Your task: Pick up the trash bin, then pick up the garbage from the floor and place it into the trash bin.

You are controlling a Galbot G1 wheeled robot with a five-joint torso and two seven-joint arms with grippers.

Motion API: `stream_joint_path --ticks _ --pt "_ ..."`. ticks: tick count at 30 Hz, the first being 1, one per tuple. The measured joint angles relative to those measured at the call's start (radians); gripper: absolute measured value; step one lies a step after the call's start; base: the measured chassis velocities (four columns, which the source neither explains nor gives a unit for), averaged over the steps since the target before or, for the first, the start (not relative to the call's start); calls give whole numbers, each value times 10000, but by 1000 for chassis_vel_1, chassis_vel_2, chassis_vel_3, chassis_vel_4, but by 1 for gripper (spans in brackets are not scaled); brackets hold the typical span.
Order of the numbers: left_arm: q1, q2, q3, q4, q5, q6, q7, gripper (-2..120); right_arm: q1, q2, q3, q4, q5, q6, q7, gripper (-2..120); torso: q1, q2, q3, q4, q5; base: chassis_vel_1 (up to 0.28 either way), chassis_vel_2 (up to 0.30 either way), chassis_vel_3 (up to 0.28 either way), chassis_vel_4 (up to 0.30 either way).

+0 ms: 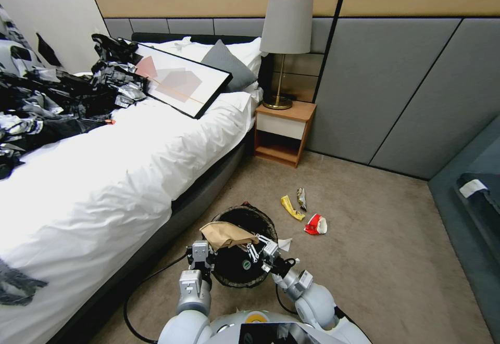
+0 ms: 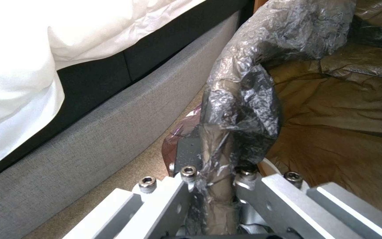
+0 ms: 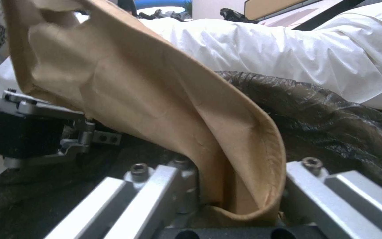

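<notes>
The head view looks forward and down from above the arms, taking in bed [image 1: 104, 177], carpet and wall from well back. Each wrist view sits just behind its own fingers — the left facing along the bed base [image 2: 89, 132], the right across the bin [image 3: 332, 109] toward the bed. All three share the bin's black-lined rim.
</notes>
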Motion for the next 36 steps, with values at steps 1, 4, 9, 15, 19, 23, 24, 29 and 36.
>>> stream_joint_path --ticks 1,4,9,15,19,23,24,29,36 --pt "-1 -3 0 -7 0 0 0 0 -23 0 18 -5 -21 22 -2 24 0 0 1 0 0 0 0 0 0" --pt "0 -8 0 -12 0 0 -1 0 -55 -2 52 -17 -45 62 -4 34 0 0 0 1 0 0 0 0 0" --pt "6 -10 -4 -20 -4 0 -3 0 -128 -43 130 -20 -69 131 -32 49 0 0 0 0 0 0 0 0 0" --pt "3 -12 0 -32 -12 0 -6 0 -230 -120 275 51 -70 161 -60 75 0 0 0 0 0 0 0 0 0" --pt "1 -13 8 -32 -14 0 -6 0 -260 -147 329 69 -64 173 -75 88 0 0 0 0 0 0 0 0 0" --pt "2 -13 12 -40 -14 0 -6 0 -267 -166 355 90 -58 180 -82 99 0 0 0 0 1 0 0 0 0" --pt "3 -13 12 -41 -14 0 -7 0 -273 -171 365 95 -58 185 -85 100 0 0 0 1 0 0 0 0 0" --pt "7 -14 13 -44 -14 4 -8 0 -304 -205 412 104 -54 214 -95 100 0 0 0 1 0 0 0 0 0" --pt "10 -15 15 -52 -14 9 -10 0 -332 -228 490 185 -44 221 -101 100 0 0 0 1 0 0 0 0 0"
